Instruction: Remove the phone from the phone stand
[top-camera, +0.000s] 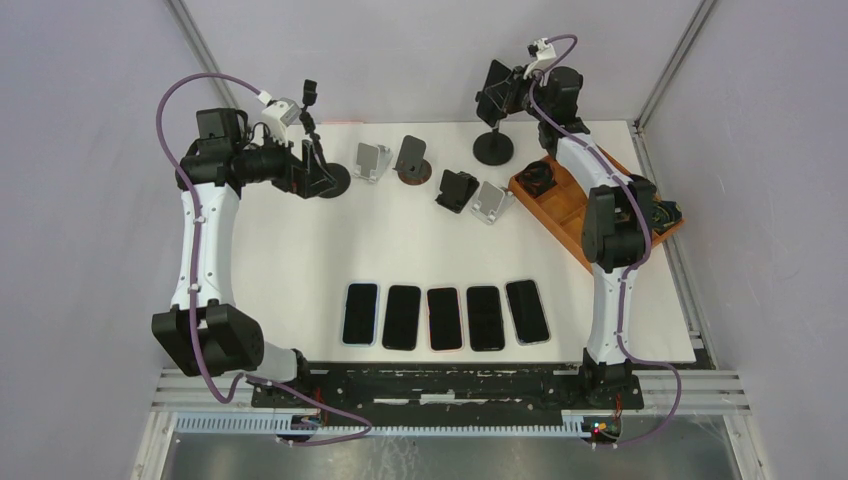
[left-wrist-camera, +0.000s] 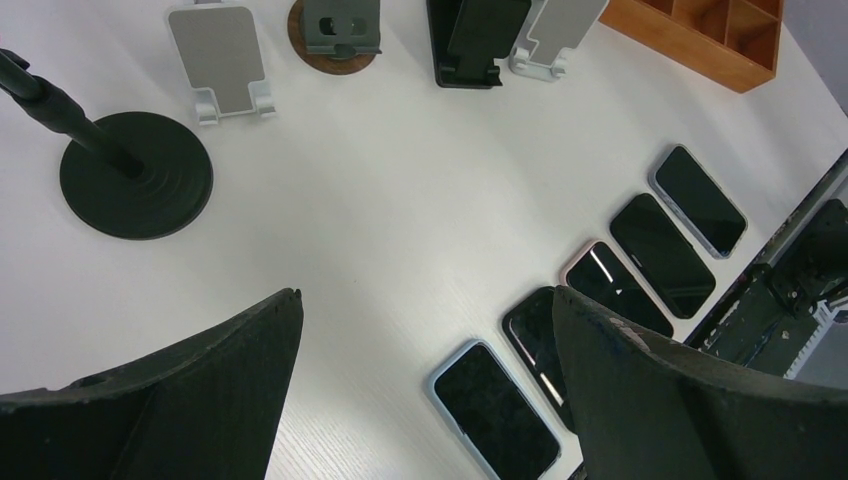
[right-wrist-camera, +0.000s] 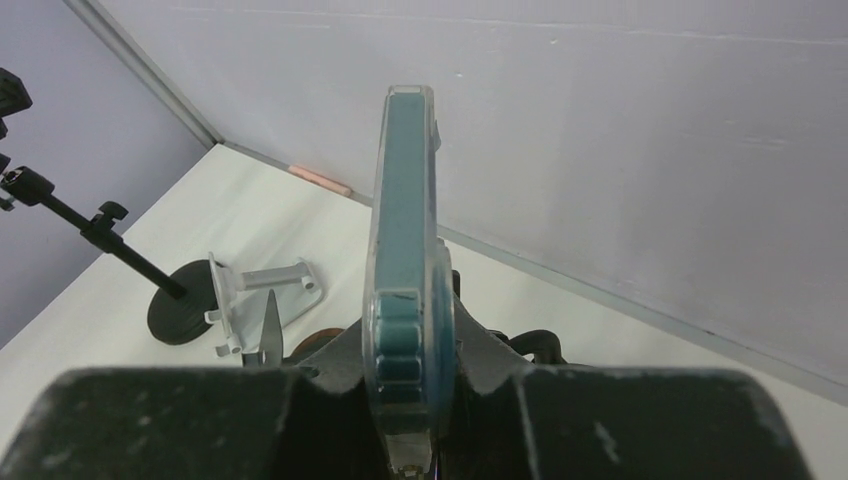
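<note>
The tabletop (top-camera: 290, 250) is white and carries everything; at its 3 o'clock lies a wooden tray (top-camera: 562, 215), and at 6 o'clock five spare phones (top-camera: 443, 317) lie flat in a row.

The right arm (top-camera: 615, 230) reaches to about 1 o'clock, where a tall black stand (top-camera: 493, 150) holds the phone (top-camera: 495, 95) high above its round base; this is the task's thing. In the right wrist view the phone (right-wrist-camera: 403, 230) shows edge-on and upright, in a teal case, between the right jaws. The right jaws stand narrow, one on each flat face, and they seem to press on it; so I judge it is gripped, though the stand's holder is mostly hidden behind them.

The left arm (top-camera: 205, 230) is at 10 o'clock beside a second pole stand (left-wrist-camera: 135, 175) that carries nothing; the left jaws are spread fully and hold nothing.

The phone is probably stiff and rather light, but its glass is fragile and the smooth case may be slippery; a firm, not hard, squeeze on the two faces near the lower half seems best. I think it should leave the holder in a straight pull, without twisting, because the stand is tall and may tip.
</note>
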